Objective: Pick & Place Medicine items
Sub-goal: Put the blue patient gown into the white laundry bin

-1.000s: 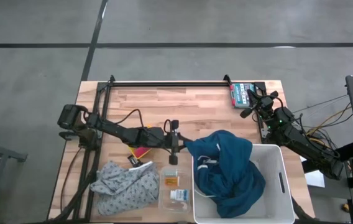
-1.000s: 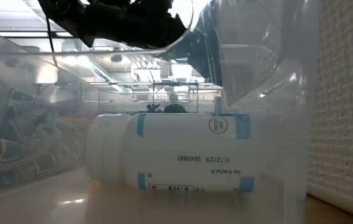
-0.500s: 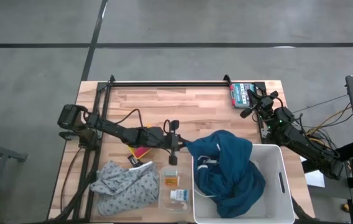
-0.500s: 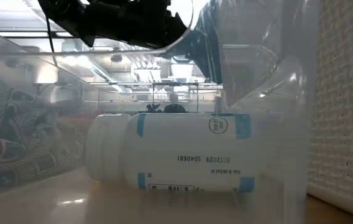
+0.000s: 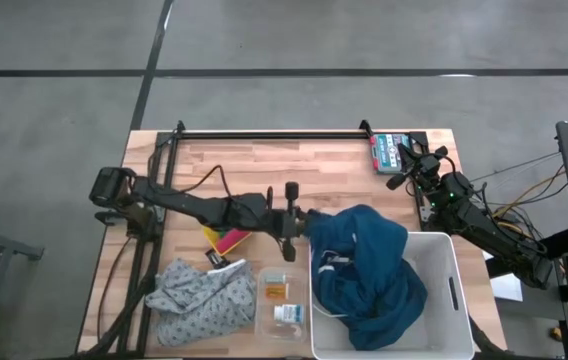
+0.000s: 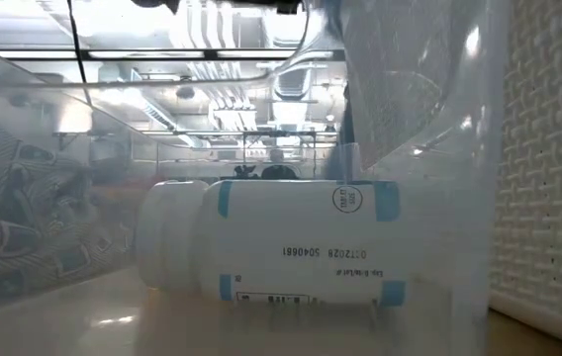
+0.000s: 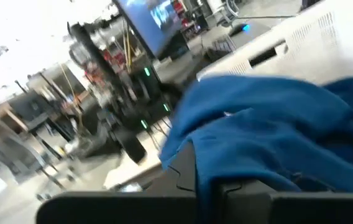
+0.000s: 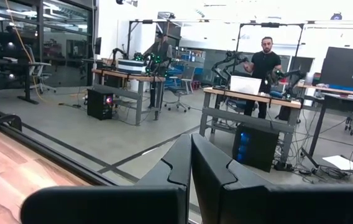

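While both medicine items lie in the clear plastic tray point(image 5: 282, 305) at the table's 6 o'clock edge, neither is held. Count: one orange item point(image 5: 276, 291) at the tray's far end, one white bottle with blue bands point(image 5: 286, 314) at its near end; the low view shows that bottle point(image 6: 271, 247) on its side, cap toward the patterned cloth.

Left gripper point(image 5: 291, 221) sits just beyond the tray at its 12 o'clock, against the edge of the blue cloth point(image 5: 364, 265). Its wrist view shows the fingers point(image 7: 186, 168) drawn together with blue cloth point(image 7: 276, 130) at the tips; whether fabric is pinched cannot be told.

Right gripper point(image 5: 405, 163) waits at the table's 1 o'clock corner beside a teal box point(image 5: 388, 151), fingers point(image 8: 192, 163) closed on nothing.

Other counts: one white bin point(image 5: 442, 290), half draped by the blue cloth; one grey patterned cloth point(image 5: 204, 295) at the tray's 9 o'clock; one red-yellow object point(image 5: 227, 241) under the left arm.

Risk, judged: if the left gripper drags the blue cloth, it could sweep over the tray, hiding the items or shoving the light tray.
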Robot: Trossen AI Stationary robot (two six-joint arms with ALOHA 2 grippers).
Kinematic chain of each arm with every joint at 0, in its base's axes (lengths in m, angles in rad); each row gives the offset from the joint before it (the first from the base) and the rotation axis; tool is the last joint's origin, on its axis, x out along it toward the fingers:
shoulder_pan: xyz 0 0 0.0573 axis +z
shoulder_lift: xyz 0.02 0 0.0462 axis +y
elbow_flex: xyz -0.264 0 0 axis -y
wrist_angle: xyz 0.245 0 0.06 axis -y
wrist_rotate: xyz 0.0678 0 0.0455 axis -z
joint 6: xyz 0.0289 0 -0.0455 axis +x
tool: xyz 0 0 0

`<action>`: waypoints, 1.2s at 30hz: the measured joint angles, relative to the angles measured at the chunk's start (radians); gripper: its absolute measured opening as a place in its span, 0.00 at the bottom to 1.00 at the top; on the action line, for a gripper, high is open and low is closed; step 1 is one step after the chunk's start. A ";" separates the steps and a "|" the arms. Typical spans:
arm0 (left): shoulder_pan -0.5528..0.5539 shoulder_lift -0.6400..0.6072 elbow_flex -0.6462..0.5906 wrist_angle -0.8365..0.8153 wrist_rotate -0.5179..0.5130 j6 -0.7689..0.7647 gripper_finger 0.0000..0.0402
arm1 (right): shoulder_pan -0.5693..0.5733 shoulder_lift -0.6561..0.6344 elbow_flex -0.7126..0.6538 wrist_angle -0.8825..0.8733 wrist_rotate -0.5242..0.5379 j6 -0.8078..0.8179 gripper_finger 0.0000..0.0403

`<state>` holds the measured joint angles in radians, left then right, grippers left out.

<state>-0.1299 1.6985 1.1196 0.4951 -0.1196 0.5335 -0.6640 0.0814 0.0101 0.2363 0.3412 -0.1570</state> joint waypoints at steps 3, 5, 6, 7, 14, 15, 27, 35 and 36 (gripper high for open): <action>0.000 0.000 0.097 -0.082 0.006 0.076 0.01 | 0.000 0.000 0.000 0.000 0.000 0.000 0.02; 0.000 0.000 0.159 -0.133 0.027 0.121 0.01 | 0.000 0.000 0.000 0.000 0.000 0.000 0.02; 0.000 0.000 0.190 -0.158 0.041 0.140 0.01 | 0.000 0.000 0.000 0.000 0.000 0.000 0.02; 0.000 0.000 0.221 -0.177 0.054 0.158 0.01 | 0.000 0.000 0.000 0.000 0.000 0.000 0.02; 0.001 0.000 0.388 -0.242 0.172 0.194 0.01 | 0.000 0.000 0.000 0.000 0.000 0.000 0.02; 0.001 0.000 0.405 -0.247 0.195 0.185 0.01 | 0.000 0.000 0.000 0.000 0.000 0.000 0.02; -0.002 0.002 0.519 -0.230 0.474 0.147 0.01 | 0.000 0.000 0.000 0.000 0.000 0.000 0.02; -0.023 0.040 0.575 -0.228 0.480 0.136 0.01 | 0.000 0.000 0.000 0.000 0.000 0.000 0.02; -0.023 0.053 0.584 -0.228 0.480 0.132 0.01 | 0.000 -0.001 0.000 0.000 0.000 0.000 0.02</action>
<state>-0.1532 1.7519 1.7040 0.2672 0.3603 0.6652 -0.6636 0.0809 0.0101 0.2363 0.3410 -0.1570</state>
